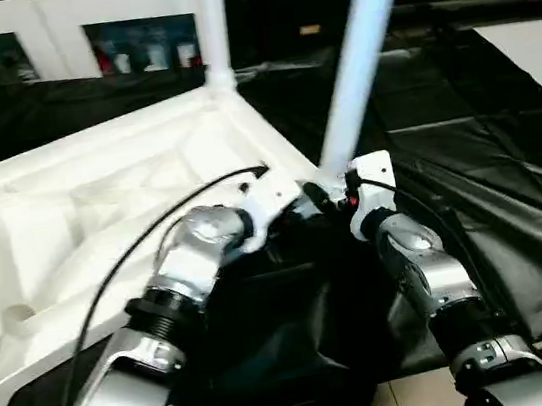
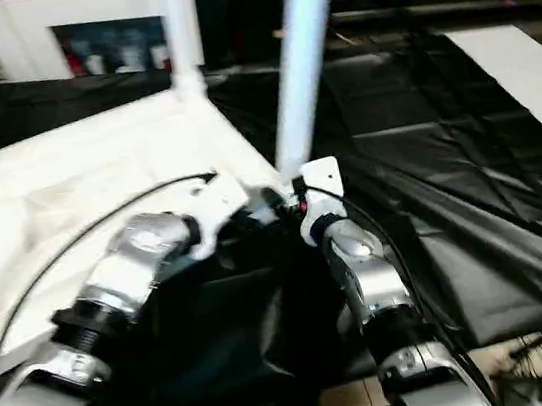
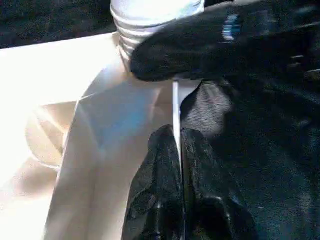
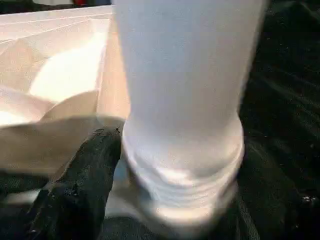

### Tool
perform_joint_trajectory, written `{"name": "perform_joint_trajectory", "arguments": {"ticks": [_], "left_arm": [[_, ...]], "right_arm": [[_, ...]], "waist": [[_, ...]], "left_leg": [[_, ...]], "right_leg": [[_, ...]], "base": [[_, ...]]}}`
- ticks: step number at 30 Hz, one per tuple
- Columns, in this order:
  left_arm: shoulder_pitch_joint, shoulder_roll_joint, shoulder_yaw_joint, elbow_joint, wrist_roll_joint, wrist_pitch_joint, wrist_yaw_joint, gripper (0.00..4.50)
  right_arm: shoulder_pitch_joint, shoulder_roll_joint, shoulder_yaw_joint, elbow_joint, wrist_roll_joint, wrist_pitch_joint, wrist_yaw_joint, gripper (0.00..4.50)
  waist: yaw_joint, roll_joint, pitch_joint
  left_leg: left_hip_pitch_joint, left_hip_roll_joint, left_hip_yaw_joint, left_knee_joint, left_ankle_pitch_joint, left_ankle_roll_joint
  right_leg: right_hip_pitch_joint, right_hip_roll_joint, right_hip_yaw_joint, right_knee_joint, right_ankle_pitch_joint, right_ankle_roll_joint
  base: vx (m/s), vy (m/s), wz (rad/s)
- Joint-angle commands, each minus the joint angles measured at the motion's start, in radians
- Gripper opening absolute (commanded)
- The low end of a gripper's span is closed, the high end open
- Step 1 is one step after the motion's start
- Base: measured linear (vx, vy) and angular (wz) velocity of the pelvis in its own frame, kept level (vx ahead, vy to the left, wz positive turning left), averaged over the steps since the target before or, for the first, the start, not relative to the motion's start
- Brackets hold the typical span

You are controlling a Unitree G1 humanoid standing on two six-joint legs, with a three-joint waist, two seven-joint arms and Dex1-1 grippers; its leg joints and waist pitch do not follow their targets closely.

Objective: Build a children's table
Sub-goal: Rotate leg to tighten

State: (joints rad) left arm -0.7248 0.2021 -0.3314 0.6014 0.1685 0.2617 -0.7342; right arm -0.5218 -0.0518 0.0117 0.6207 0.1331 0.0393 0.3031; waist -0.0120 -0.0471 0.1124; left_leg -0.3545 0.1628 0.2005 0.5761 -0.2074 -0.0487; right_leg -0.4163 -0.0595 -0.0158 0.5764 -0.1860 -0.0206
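Two grippers meet at the tabletop [image 1: 99, 197] corner, fingertips hidden behind wrists.
Left fingers [image 3: 155, 190] pinch the thin rim; right fingers [image 4: 80, 190] straddle the leg [image 4: 185, 100] base, grip unclear.

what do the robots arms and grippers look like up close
Both forearms are silver metal cylinders with black ribbed collars, the left arm and right arm alike. White housings sit at the wrists, with a red spot by the right one. Thin black cables loop along each arm. The left gripper has matte black, finely textured fingers.

Left tool [image 3: 177, 165] pinching tabletop [image 3: 90, 150] rim
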Motion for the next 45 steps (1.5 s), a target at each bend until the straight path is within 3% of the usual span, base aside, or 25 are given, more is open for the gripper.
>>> {"name": "perform_joint_trajectory", "arguments": {"ticks": [1, 3, 4, 6, 7, 8, 9, 10, 11, 12, 13, 15, 16, 19, 23, 26, 30, 32, 39, 41, 42, 45], "left_arm": [[0.04, 0.023, -0.033, 0.052, 0.039, 0.014, -0.014, 0.0], [0.063, 0.08, -0.043, -0.017, 0.018, -0.019, -0.121, 0.0], [0.073, 0.103, -0.042, -0.055, -0.001, -0.008, -0.171, 0.0], [0.09, 0.15, -0.052, -0.117, -0.033, -0.051, -0.266, 0.0], [0.099, 0.173, -0.061, -0.145, -0.049, -0.056, -0.315, 0.0], [0.099, 0.173, -0.061, -0.145, -0.049, -0.056, -0.315, 0.0], [0.106, 0.19, -0.068, -0.163, -0.054, -0.053, -0.343, 0.0], [0.11, 0.198, -0.072, -0.169, -0.058, -0.068, -0.359, 0.0], [0.12, 0.218, -0.079, -0.186, -0.069, -0.087, -0.396, 0.0], [0.133, 0.241, -0.084, -0.207, -0.083, -0.091, -0.441, 0.0], [0.144, 0.256, -0.087, -0.223, -0.096, -0.113, -0.473, 0.0], [0.16, 0.27, -0.085, -0.256, -0.122, -0.114, -0.512, 0.0], [0.168, 0.275, -0.083, -0.277, -0.138, -0.106, -0.531, 0.0], [0.184, 0.284, -0.08, -0.321, -0.165, -0.076, -0.557, 0.0], [0.187, 0.285, -0.084, -0.327, -0.162, -0.076, -0.554, 0.0], [0.189, 0.287, -0.081, -0.327, -0.164, -0.078, -0.559, 0.0], [0.193, 0.293, -0.078, -0.334, -0.166, -0.075, -0.563, 0.0], [0.193, 0.294, -0.078, -0.335, -0.165, -0.073, -0.564, 0.0], [0.195, 0.296, -0.078, -0.336, -0.164, -0.068, -0.569, 0.0], [0.194, 0.297, -0.08, -0.334, -0.164, -0.068, -0.571, 0.0], [0.193, 0.298, -0.08, -0.333, -0.164, -0.069, -0.57, 0.0], [0.192, 0.297, -0.08, -0.332, -0.162, -0.068, -0.57, 0.0]], "right_arm": [[0.007, -0.004, 0.033, -0.026, 0.004, 0.019, 0.039, 3.92], [0.019, -0.086, 0.057, -0.087, 0.015, 0.109, 0.16, 4.04], [0.029, -0.13, 0.074, -0.12, 0.021, 0.151, 0.233, 4.28], [0.056, -0.216, 0.121, -0.189, 0.019, 0.177, 0.378, 4.28], [0.069, -0.248, 0.136, -0.22, 0.021, 0.175, 0.437, 4.28], [0.069, -0.248, 0.136, -0.22, 0.021, 0.175, 0.437, 4.28], [0.077, -0.266, 0.143, -0.238, 0.025, 0.169, 0.473, 4.28], [0.08, -0.276, 0.148, -0.247, 0.027, 0.162, 0.492, 4.28], [0.088, -0.3, 0.158, -0.263, 0.028, 0.144, 0.534, 4.28], [0.096, -0.328, 0.171, -0.277, 0.029, 0.121, 0.58, 4.28], [0.1, -0.342, 0.176, -0.287, 0.039, 0.114, 0.613, 4.28], [0.107, -0.356, 0.183, -0.305, 0.06, 0.114, 0.661, 4.28], [0.11, -0.364, 0.189, -0.318, 0.07, 0.12, 0.682, 4.28], [0.12, -0.377, 0.205, -0.351, 0.088, 0.137, 0.73, 4.28], [0.123, -0.368, 0.208, -0.364, 0.098, 0.14, 0.78, 4.28], [0.122, -0.371, 0.217, -0.365, 0.107, 0.14, 0.803, 4.28], [0.121, -0.37, 0.218, -0.357, 0.118, 0.136, 0.825, 4.28], [0.12, -0.368, 0.215, -0.358, 0.123, 0.137, 0.828, 4.28], [0.126, -0.358, 0.208, -0.374, 0.138, 0.142, 0.862, 4.12], [0.13, -0.356, 0.212, -0.377, 0.143, 0.142, 0.872, 4.12], [0.13, -0.354, 0.215, -0.373, 0.141, 0.14, 0.867, 3.8], [0.128, -0.35, 0.217, -0.361, 0.133, 0.135, 0.863, 3.7]], "waist": [[0.004, -0.001, -0.04], [0.007, 0.002, -0.039], [0.007, -0.001, -0.04], [0.01, 0.001, -0.042], [0.012, 0.002, -0.05], [0.011, 0.004, -0.052], [0.012, 0.001, -0.06], [0.013, 0.0, -0.063], [0.016, -0.002, -0.07], [0.019, -0.002, -0.071], [0.021, -0.005, -0.066], [0.023, -0.001, -0.061], [0.023, 0.001, -0.058], [0.023, 0.002, -0.051], [0.022, 0.002, -0.043], [0.021, 0.0, -0.049], [0.022, -0.002, -0.054], [0.022, -0.002, -0.055], [0.022, -0.001, -0.052], [0.022, 0.0, -0.053], [0.023, 0.001, -0.054], [0.028, 0.001, -0.055]], "left_leg": [[-0.001, 0.065, -0.038, -0.087, -0.269, 0.057], [0.002, 0.066, -0.035, -0.084, -0.249, 0.065], [-0.004, 0.067, -0.035, -0.086, -0.233, 0.075], [-0.004, 0.069, -0.032, -0.081, -0.198, 0.092], [0.006, 0.069, -0.022, -0.07, -0.136, 0.114], [0.007, 0.068, -0.019, -0.066, -0.099, 0.125], [-0.001, 0.063, -0.017, -0.059, -0.012, 0.151], [-0.002, 0.062, -0.016, -0.055, 0.037, 0.167], [-0.005, 0.058, -0.015, -0.046, 0.122, 0.206], [-0.005, 0.058, -0.014, -0.041, 0.153, 0.224], [-0.012, 0.055, -0.011, -0.038, 0.168, 0.244], [-0.005, 0.061, -0.01, -0.042, 0.108, 0.242], [-0.006, 0.066, -0.013, -0.046, 0.071, 0.228], [0.003, 0.074, -0.013, -0.054, -0.003, 0.182], [0.006, 0.074, -0.017, -0.062, -0.098, 0.115], [0.003, 0.07, -0.017, -0.059, -0.072, 0.106], [-0.001, 0.066, -0.016, -0.052, 0.002, 0.146], [-0.003, 0.066, -0.016, -0.05, 0.015, 0.158], [-0.002, 0.068, -0.017, -0.051, -0.028, 0.147], [0.0, 0.069, -0.017, -0.051, -0.022, 0.146], [0.001, 0.069, -0.017, -0.05, -0.013, 0.147], [0.002, 0.068, -0.016, -0.05, -0.001, 0.149]], "right_leg": [[0.028, -0.084, 0.045, -0.084, -0.409, -0.153], [0.027, -0.083, 0.047, -0.082, -0.371, -0.175], [0.036, -0.08, 0.045, -0.077, -0.352, -0.18], [0.039, -0.082, 0.045, -0.069, -0.291, -0.199], [0.038, -0.079, 0.045, -0.059, -0.17, -0.232], [0.038, -0.078, 0.047, -0.05, -0.102, -0.254], [0.051, -0.074, 0.045, -0.031, 0.046, -0.292], [0.054, -0.073, 0.045, -0.021, 0.13, -0.306], [0.058, -0.069, 0.044, -0.004, 0.287, -0.331], [0.057, -0.069, 0.044, 0.003, 0.355, -0.34], [0.059, -0.068, 0.045, 0.01, 0.434, -0.348], [0.052, -0.07, 0.043, 0.003, 0.384, -0.346], [0.056, -0.072, 0.041, -0.001, 0.303, -0.345], [0.047, -0.072, 0.04, -0.018, 0.091, -0.33], [0.043, -0.074, 0.043, -0.039, -0.109, -0.29], [0.047, -0.074, 0.044, -0.033, -0.071, -0.282], [0.051, -0.072, 0.044, -0.018, 0.061, -0.3], [0.053, -0.073, 0.043, -0.016, 0.082, -0.306], [0.05, -0.073, 0.042, -0.022, -0.002, -0.3], [0.049, -0.073, 0.042, -0.021, 0.001, -0.3], [0.049, -0.073, 0.042, -0.019, 0.015, -0.303], [0.049, -0.072, 0.042, -0.017, 0.037, -0.307]], "base": [[0.0, 0.0, 0.0], [0.0, 0.0, 0.0], [0.0, 0.0, 0.0], [0.029, -0.008, 0.0], [0.106, -0.03, 0.05], [0.085, -0.022, 0.06], [0.089, -0.026, 0.05], [0.064, -0.027, -0.01], [0.064, -0.027, -0.01], [0.0, 0.0, 0.0], [0.0, 0.0, 0.0], [0.0, 0.0, 0.0], [0.0, 0.0, 0.0], [0.0, 0.0, 0.0], [0.0, 0.0, 0.0], [0.0, 0.0, 0.0], [0.0, 0.0, 0.0], [0.0, 0.0, 0.0], [0.0, 0.0, 0.0], [0.0, 0.0, 0.0], [0.0, 0.0, 0.0], [0.0, 0.0, 0.0]]}}
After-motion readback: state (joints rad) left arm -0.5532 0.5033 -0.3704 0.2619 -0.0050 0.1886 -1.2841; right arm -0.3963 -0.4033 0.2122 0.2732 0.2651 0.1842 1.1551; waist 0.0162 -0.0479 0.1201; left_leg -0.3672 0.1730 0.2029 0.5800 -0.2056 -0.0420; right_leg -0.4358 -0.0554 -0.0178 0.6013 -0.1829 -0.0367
